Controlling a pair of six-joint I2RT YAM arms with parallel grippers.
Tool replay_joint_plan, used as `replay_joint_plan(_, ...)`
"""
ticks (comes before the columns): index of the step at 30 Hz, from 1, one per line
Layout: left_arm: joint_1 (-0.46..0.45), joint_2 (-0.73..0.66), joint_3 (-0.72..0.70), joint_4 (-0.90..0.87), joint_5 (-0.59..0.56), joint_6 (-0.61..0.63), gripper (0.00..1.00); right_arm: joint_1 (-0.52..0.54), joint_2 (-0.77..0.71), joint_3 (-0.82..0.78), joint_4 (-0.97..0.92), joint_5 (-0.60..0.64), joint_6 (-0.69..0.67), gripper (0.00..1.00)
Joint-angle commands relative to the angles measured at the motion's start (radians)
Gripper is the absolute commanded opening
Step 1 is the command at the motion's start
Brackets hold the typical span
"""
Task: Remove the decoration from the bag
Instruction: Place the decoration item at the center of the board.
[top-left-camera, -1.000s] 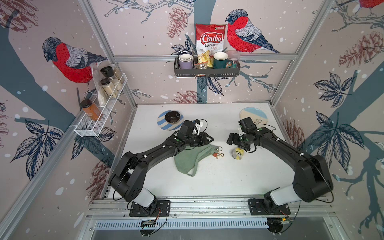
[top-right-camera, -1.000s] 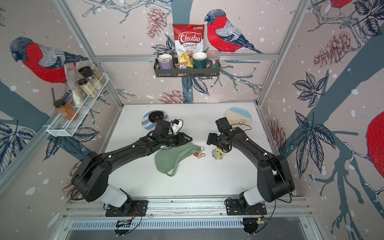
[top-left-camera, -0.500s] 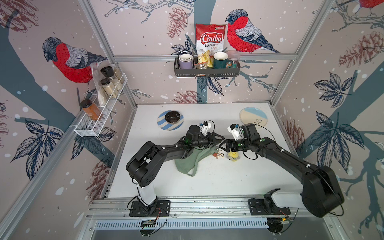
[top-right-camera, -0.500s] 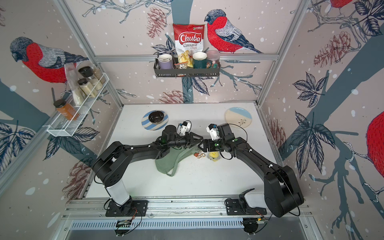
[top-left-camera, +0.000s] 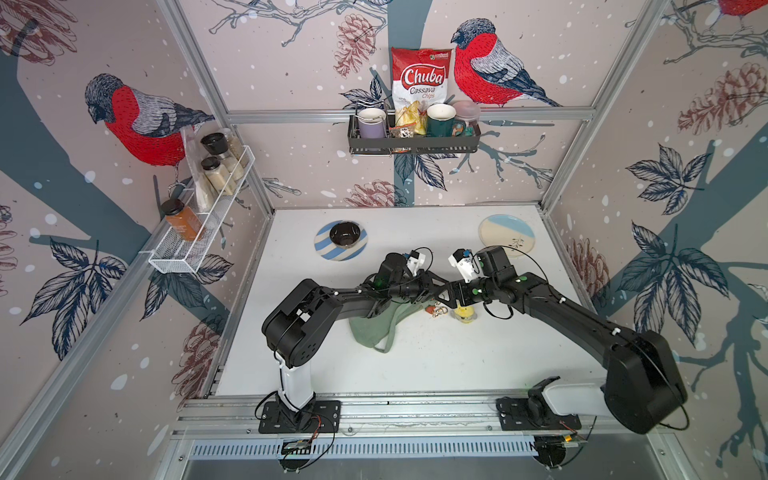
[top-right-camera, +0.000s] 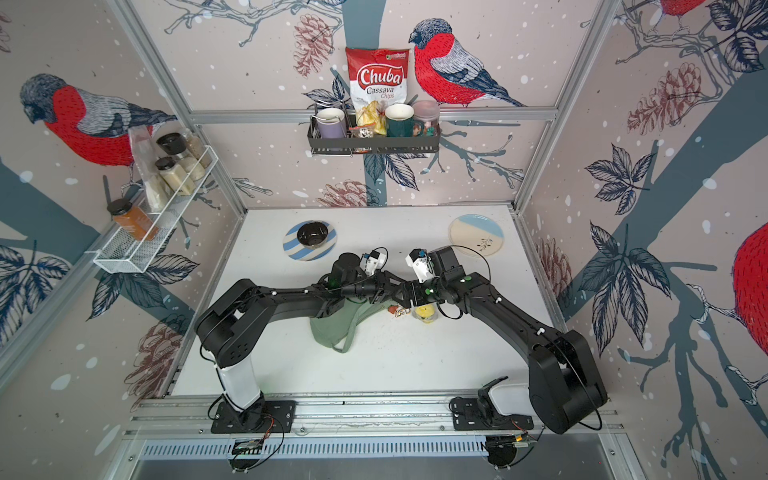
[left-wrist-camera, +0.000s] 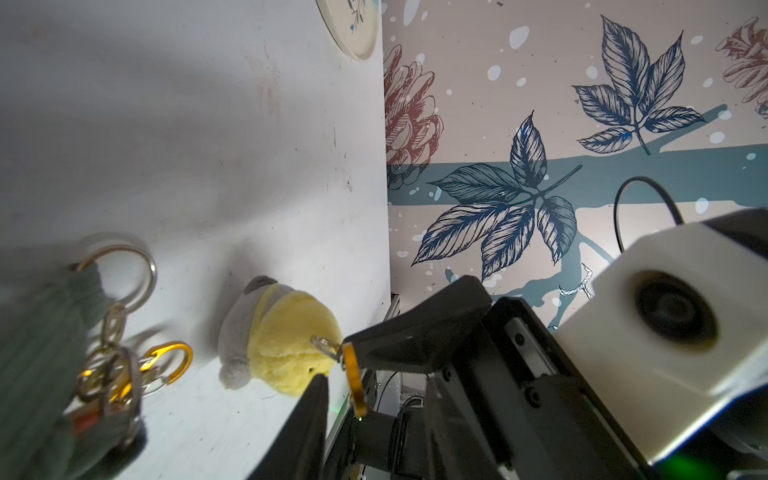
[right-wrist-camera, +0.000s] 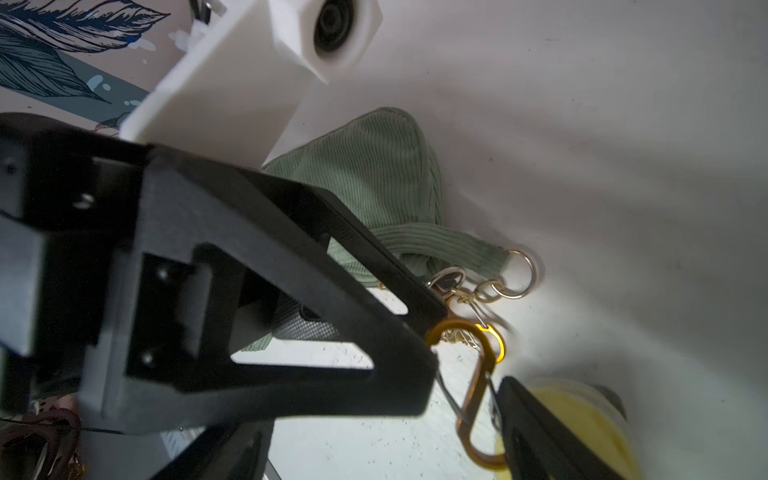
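Plain white tabletop (top-left-camera: 415, 365) boxed in by bird wallpaper (top-left-camera: 141, 120). Found the bag (top-left-camera: 374, 332) slumped flat mid-table, right under and behind the left gripper (right-wrist-camera: 434, 336), with its ring cluster (left-wrist-camera: 112, 332) poking out below that gripper's tips. Can't tell about any real pinch there: jaws roughly halfway closed, tips well above the rings. Facing it, seeing the right gripper (left-wrist-camera: 332, 361) spread wide, straddling an orange carabiner (left-wrist-camera: 353, 382) without visibly clamping it, and the yellow plush charm (left-wrist-camera: 282, 340) ringed onto that clip, just past the tips. Feels like the unhooking step, maybe close to finished, going by no visible link between plush and rings. Next up, probably: close on the clip, draw it away from the bag.
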Motion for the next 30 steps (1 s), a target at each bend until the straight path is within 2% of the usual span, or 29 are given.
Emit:
replay_joint_plan(1, -0.01, 0.015, 0.005, 0.014, 0.027, -0.006, 0.31, 0.012, 0.008, 0.012, 0.044, 0.006, -0.006, 0.83)
replay_joint_plan(10, -0.013, 0.055, 0.018, -0.012, 0.023, -0.002, 0.16, 0.024, -0.011, 0.008, 0.044, 0.017, -0.005, 0.82)
replay_joint_plan(14, -0.019, 0.054, 0.027, -0.042, 0.022, 0.025, 0.0, 0.025, -0.015, 0.017, 0.056, 0.022, 0.016, 0.82)
replay_joint_plan(22, -0.028, 0.036, 0.037, -0.129, -0.004, 0.095, 0.0, 0.028, -0.024, 0.019, 0.149, 0.035, 0.16, 0.84)
replay_joint_plan(24, -0.028, 0.046, 0.052, -0.135, -0.016, 0.097, 0.0, 0.022, -0.028, 0.018, 0.135, 0.081, 0.175, 0.84)
replay_joint_plan(27, -0.035, 0.082, 0.137, -0.21, -0.042, 0.166, 0.0, -0.053, -0.06, -0.001, 0.122, 0.18, 0.221, 0.84)
replay_joint_plan(30, -0.047, 0.178, 0.318, -0.383, -0.072, 0.271, 0.0, -0.174, -0.122, -0.054, 0.158, 0.231, 0.313, 0.84)
